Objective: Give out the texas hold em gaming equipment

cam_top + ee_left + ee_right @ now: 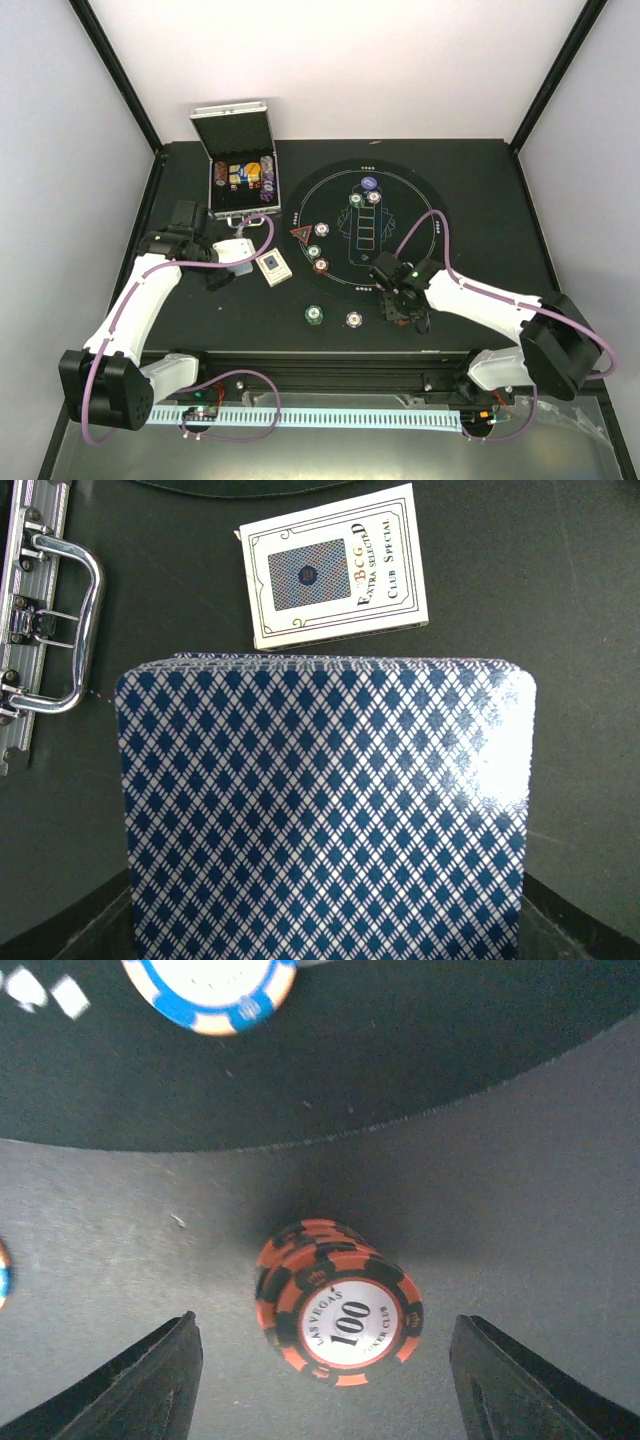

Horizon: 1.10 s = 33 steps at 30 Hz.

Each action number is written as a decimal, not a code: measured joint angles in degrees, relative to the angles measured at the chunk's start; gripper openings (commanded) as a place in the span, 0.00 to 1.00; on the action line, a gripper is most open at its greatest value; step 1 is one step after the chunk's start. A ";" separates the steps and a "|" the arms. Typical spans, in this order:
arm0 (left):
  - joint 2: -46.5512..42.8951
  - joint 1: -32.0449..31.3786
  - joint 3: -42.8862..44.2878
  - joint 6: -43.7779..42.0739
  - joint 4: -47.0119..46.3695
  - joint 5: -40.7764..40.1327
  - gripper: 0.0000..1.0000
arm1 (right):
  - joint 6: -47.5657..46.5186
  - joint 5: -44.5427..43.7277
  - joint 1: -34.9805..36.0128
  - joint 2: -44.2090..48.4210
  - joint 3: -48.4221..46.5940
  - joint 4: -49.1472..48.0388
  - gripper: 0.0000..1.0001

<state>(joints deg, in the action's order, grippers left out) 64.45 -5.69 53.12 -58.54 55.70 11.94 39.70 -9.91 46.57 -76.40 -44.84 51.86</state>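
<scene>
Writing: the box (335, 568) reads "BCG Extra Selected Club Special", with one blue card back printed on its face. The top of the stack (340, 1315) reads "Las Vegas 100 Poker Club". The print on the mat (420, 215) is too small to read.

Left gripper (228, 256): clamped on the deck (325, 810), which has blue-and-white diamond backs and rounded corners. Card count cannot be told. The deck is held over the table (480, 190), on the left side of the box. In the wrist view the handle of the case (235, 160) sits to its left.

Right gripper (325, 1325): jaws wide, gripping nothing. One finger stands on each side of the stack, with a clear gap on both sides. The stack is red-orange and black and stands on bare table just outside the mat's edge. It holds several chips; exact number unclear.

Counts, top view:
- One case, lid up, with chips inside that cannot be counted.
- One red triangle (300, 236) at the mat's left.
- Six round pieces on the mat: a top cluster (356, 199) of three and a left column (313, 251) of three.
- Two off the mat on the near side: green chip (315, 314) and pale chip (353, 319).

Right wrist view: one blue-edged chip (210, 985) on the mat.
</scene>
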 measured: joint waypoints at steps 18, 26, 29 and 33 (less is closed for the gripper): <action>0.00 0.00 -0.02 -0.26 -0.02 0.00 0.02 | 1.27 0.96 -0.48 -2.73 3.65 -4.17 0.46; 0.00 0.00 -0.02 -0.44 -0.02 0.00 0.02 | 1.20 0.57 -0.70 -2.75 3.61 -4.17 0.31; 0.00 0.00 0.00 -0.48 -0.02 0.00 0.01 | 1.16 0.17 -0.70 -2.75 3.06 -3.28 0.28; 0.00 0.00 0.00 -0.72 -0.02 -0.02 0.02 | 1.09 -0.50 -0.83 -2.45 0.63 -1.33 0.27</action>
<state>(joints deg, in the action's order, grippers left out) 64.45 -5.69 53.12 -59.27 55.68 11.92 40.80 -10.41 45.74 -78.85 -44.21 50.52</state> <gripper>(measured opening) 0.674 0.427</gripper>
